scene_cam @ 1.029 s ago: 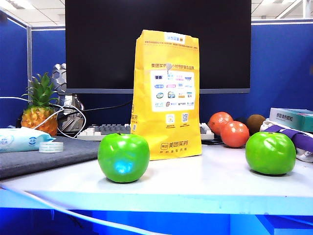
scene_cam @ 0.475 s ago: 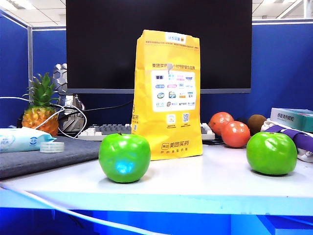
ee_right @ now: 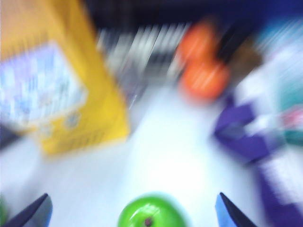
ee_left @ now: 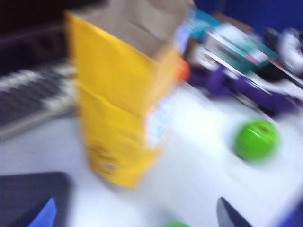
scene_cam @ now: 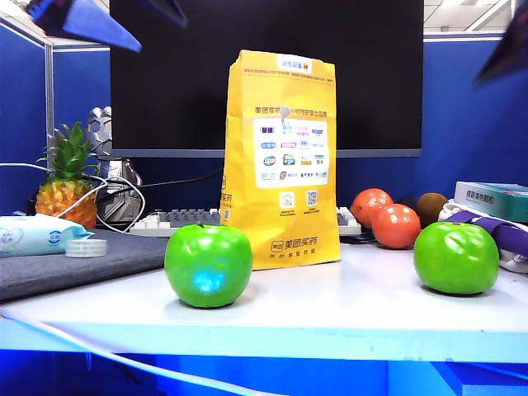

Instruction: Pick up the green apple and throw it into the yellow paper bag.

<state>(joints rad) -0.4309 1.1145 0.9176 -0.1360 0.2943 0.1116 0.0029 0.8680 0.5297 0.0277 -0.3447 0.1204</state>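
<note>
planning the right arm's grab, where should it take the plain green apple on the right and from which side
Likely across the widest part of the green apple, coming straight down from above. It sits alone on the white table, clear of the yellow paper bag, so both flanks are free. The right gripper is open and still well above the apple. The left gripper, also open, is up by the bag.

yellow paper bag (scene_cam: 280, 165) | front, low: 美团买药 | white panel logos, QR codes: too small to read
</note>
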